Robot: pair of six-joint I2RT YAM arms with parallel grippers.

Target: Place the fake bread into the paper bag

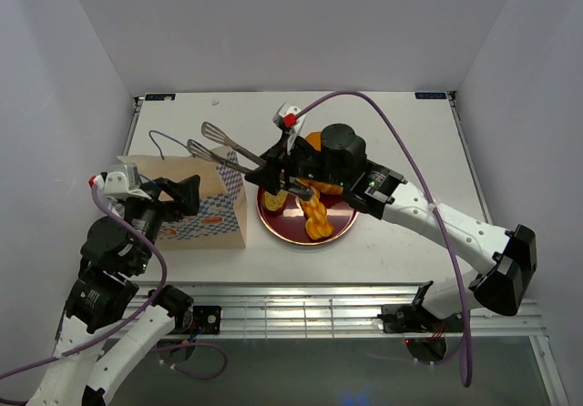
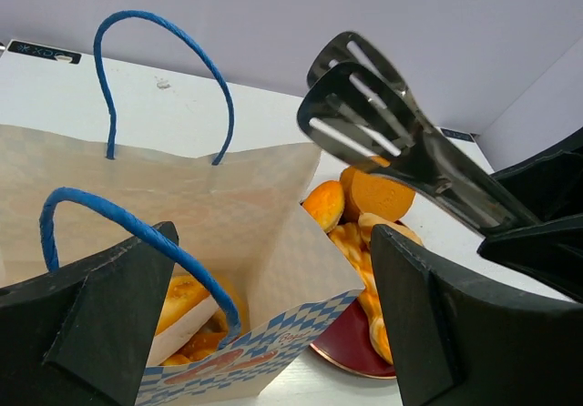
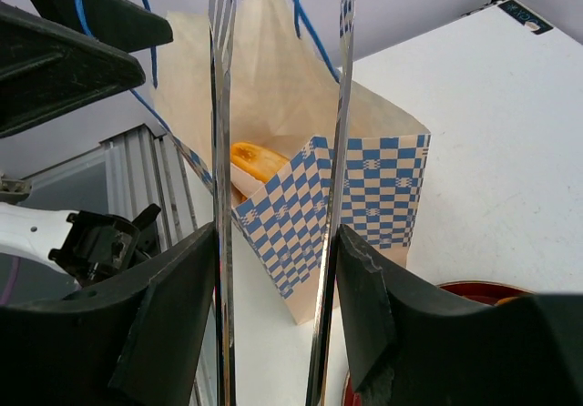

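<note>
The paper bag (image 1: 208, 213) stands open at the left, with fake bread (image 2: 182, 301) inside; the bread also shows in the right wrist view (image 3: 255, 160). More bread pieces (image 1: 316, 217) lie on the dark red plate (image 1: 278, 228) to its right. My right gripper (image 1: 273, 171) is shut on metal tongs (image 1: 217, 140). Their empty tips are spread apart and hang above the bag's right edge (image 2: 383, 124). My left gripper (image 1: 182, 192) is open at the bag's near left rim. Its fingers (image 2: 91, 333) straddle the bag's corner and a blue handle (image 2: 137, 228).
The plate sits just off the bag's right side. A metal rail frame (image 1: 301, 310) runs along the table's near edge. White walls close in the table at the left, back and right.
</note>
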